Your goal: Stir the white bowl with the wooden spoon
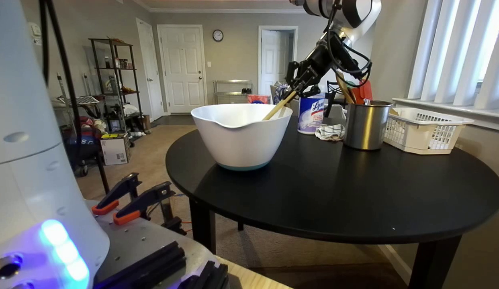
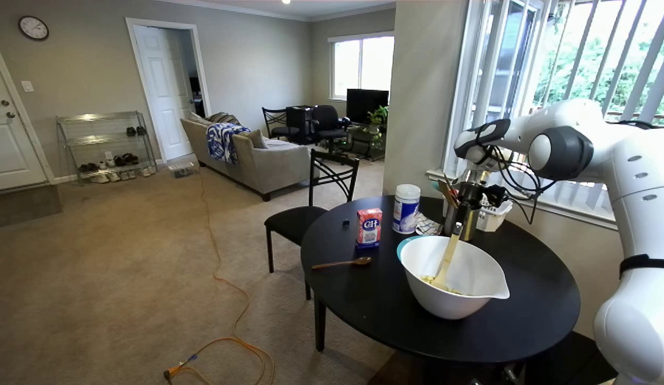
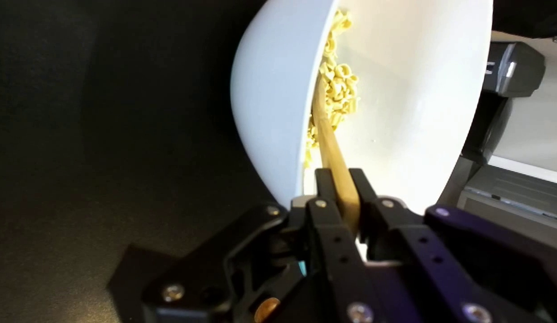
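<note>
Here, a black gripper [image 3: 344,181] clasps the wooden spoon [image 3: 330,143] by its handle. Below the gripper, the spoon slants into a spouted white mixing bowl [image 1: 243,140] containing yellow noodles [image 3: 342,87]. Farther from the gripper stands a Lysol canister [image 1: 311,114].

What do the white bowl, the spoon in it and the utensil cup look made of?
White bowl: likely glossy plastic; smooth, white with teal below, soft highlights. Glazed ceramic isn't ruled out.
Wooden spoon: wood, probably, fairly matte; pale tan, no strong shine, grain not resolvable.
Utensil cup: metal, probably brushed stainless steel; vertical bands of reflected light on its grey side.
</note>
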Action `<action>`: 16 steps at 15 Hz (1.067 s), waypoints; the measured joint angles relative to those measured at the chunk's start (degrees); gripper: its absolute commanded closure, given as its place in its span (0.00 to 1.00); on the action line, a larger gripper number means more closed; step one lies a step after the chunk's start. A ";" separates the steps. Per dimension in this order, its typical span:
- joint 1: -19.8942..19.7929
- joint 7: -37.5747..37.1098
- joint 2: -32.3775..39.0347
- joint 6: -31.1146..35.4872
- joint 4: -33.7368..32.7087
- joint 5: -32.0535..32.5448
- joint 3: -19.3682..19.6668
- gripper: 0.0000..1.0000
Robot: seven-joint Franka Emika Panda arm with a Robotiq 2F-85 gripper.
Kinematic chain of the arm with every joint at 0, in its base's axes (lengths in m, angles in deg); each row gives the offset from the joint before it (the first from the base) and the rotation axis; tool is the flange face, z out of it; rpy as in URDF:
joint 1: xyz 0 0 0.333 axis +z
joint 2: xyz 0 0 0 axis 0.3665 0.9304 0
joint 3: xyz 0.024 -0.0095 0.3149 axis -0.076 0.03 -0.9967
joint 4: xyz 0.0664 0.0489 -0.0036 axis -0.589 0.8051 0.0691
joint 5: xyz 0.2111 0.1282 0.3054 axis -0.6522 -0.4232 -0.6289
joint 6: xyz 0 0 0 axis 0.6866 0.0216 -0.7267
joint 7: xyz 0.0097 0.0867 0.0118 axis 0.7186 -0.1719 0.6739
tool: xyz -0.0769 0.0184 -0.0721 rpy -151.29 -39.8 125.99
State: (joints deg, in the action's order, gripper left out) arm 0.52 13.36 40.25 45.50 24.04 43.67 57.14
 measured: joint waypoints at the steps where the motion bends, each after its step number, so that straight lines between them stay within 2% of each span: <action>1: 0.00 0.00 0.00 -0.06 -0.02 0.00 -0.01 0.94; 5: 0.06 0.21 -0.70 -0.19 -0.54 0.41 -0.05 0.95; 10: 0.70 1.02 -6.07 -3.74 -2.05 4.13 -0.05 0.95; 14: 3.37 4.10 -11.70 -5.40 -1.67 8.57 -0.12 0.95; 16: 5.50 5.08 -14.10 -3.73 -0.54 11.66 -0.10 0.95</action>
State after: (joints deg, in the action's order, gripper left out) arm 6.02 18.44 26.15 41.76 23.51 55.32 57.04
